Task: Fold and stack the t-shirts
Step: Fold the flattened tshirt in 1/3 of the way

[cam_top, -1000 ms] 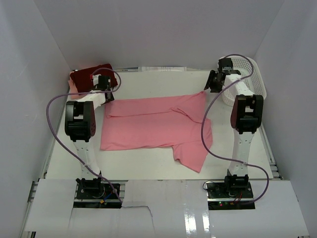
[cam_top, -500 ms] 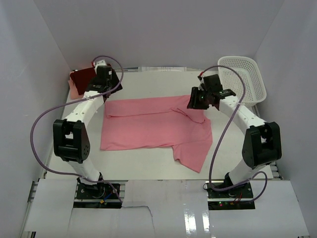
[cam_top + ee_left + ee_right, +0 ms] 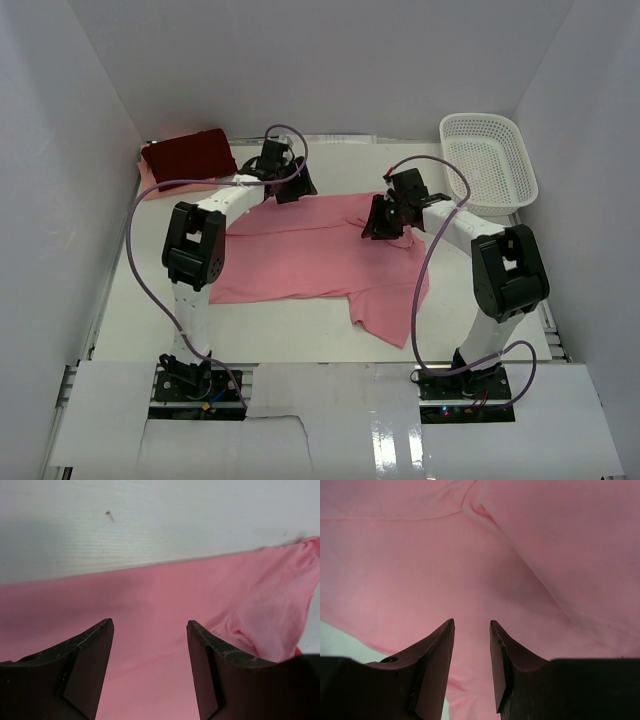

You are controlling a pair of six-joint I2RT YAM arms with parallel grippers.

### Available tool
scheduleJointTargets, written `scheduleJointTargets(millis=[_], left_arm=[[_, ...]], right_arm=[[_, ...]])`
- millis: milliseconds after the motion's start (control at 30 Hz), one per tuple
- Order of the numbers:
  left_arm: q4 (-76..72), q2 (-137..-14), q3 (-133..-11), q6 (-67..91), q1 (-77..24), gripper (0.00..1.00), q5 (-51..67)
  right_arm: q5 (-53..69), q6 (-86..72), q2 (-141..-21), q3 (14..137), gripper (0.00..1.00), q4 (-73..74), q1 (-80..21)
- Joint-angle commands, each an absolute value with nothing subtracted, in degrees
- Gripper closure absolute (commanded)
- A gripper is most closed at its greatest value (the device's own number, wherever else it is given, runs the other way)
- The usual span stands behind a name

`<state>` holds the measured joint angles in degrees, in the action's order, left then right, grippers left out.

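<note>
A salmon-pink t-shirt (image 3: pixel 310 255) lies spread on the table, partly folded, one sleeve pointing to the front right. It fills the lower part of the left wrist view (image 3: pixel 150 610) and most of the right wrist view (image 3: pixel 480 555). A dark maroon-red t-shirt (image 3: pixel 187 153) lies folded at the back left, on a pale peach-pink one (image 3: pixel 148 178) that shows only at its edge. My left gripper (image 3: pixel 298 190) is open over the shirt's back edge. My right gripper (image 3: pixel 375 228) is open, jaws a little apart, over the shirt's right part.
A white plastic mesh basket (image 3: pixel 487 160) stands at the back right. White walls close in the table on three sides. The table's bare back strip (image 3: pixel 150 525) runs behind the shirt.
Both arms have swung inward from the back corners. The left gripper went from the maroon shirt to the pink shirt's back edge, the right from the basket onto the shirt.
</note>
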<state>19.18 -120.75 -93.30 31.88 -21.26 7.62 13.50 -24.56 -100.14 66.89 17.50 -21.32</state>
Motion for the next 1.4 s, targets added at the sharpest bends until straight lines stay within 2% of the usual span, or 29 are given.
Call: scheduleJointTargets(millis=[0,167,500,1100,1367], left_arm=[[17.31,-121.02,-99.91,34.97,-21.97,0.29,13.87],[16.79,-124.62,-103.01,37.18,-23.82,0.30,16.96],[12.83,-127.96,-103.97,40.34,-26.37,0.30,23.20],[8.35,-130.25,-95.89,40.25,-28.04,0.30,23.99],[8.00,-128.94,-93.34,39.12,-28.13,0.30,23.65]], right_arm=[[15.20,-27.24,-102.30,66.10,0.60,12.67,-21.97],[13.71,-29.09,-104.85,64.69,0.60,9.76,-22.32],[4.32,-31.11,-103.36,60.56,0.52,5.89,-22.41],[0.71,-31.73,-100.72,60.91,0.51,7.29,-22.41],[-1.76,-31.20,-104.59,64.33,0.52,7.56,-22.41]])
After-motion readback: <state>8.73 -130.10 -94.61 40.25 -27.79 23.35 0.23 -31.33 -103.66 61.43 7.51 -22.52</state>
